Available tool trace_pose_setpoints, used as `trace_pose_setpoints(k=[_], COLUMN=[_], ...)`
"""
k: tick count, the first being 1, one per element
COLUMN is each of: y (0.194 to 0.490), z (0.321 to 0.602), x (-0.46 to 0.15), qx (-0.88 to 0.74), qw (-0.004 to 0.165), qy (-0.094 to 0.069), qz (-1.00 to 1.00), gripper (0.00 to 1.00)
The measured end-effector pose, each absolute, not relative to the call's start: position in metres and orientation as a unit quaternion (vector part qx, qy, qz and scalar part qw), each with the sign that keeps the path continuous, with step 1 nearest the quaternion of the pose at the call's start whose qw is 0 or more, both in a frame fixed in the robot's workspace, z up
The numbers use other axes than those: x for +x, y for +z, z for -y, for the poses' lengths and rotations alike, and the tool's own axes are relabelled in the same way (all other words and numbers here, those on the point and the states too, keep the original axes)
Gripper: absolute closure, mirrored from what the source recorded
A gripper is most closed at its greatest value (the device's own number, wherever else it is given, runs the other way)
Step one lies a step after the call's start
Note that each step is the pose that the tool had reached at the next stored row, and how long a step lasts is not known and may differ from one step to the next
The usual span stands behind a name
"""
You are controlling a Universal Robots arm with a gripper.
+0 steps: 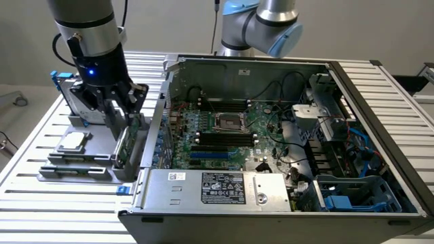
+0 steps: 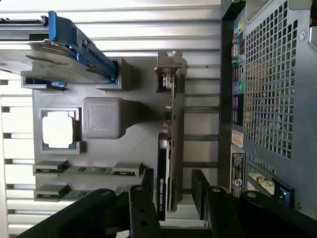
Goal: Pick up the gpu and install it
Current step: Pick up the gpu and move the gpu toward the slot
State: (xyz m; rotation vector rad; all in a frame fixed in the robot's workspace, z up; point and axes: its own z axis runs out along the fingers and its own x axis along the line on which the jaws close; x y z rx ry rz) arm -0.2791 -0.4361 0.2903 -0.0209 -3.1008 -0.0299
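Your jaws are spread wide around the gpu (image 1: 126,145), not clamped on it.
You see the gpu standing on edge in the grey holder (image 1: 99,152) on the worktop (image 1: 40,208), just beside the open computer case (image 1: 271,223), on the exterior view's left. One jaw sits on each side of the card's black-shrouded end.
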Motion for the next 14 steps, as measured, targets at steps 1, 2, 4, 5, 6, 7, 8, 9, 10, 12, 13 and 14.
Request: trace_pose_setpoints(k=[1, 2, 4, 5, 6, 7, 8, 9, 10, 12, 13, 14], y=[0.288, 0.287, 0.283, 0.281, 0.279, 0.277, 0.276, 0.274, 0.272, 0.268, 0.267, 0.265], z=[0.435, 0.434, 0.434, 0.433, 0.433, 0.433, 0.433, 0.433, 0.433, 0.433, 0.432, 0.432], x=[-0.279, -0.279, -0.280, -0.280, -0.281, -0.282, -0.282, -0.283, -0.283, -0.284, -0.284, -0.284], qx=[-0.007, -0.007, -0.007, -0.007, -0.007, -0.007, -0.007, -0.007, -0.007, -0.006, -0.006, -0.006], qw=[0.020, 0.020, 0.020, 0.020, 0.020, 0.020, 0.020, 0.020, 0.020, 0.020, 0.020, 0.020], qy=[-0.009, -0.009, -0.009, -0.008, -0.008, -0.008, -0.007, -0.007, -0.007, -0.007, -0.007, -0.007], qz=[1.000, 1.000, 1.000, 1.000, 1.000, 1.000, 1.000, 1.000, 1.000, 1.000, 1.000, 1.000], gripper=[0.56, 0.56, 0.56, 0.56, 0.56, 0.56, 0.56, 0.56, 0.56, 0.56, 0.56, 0.56])
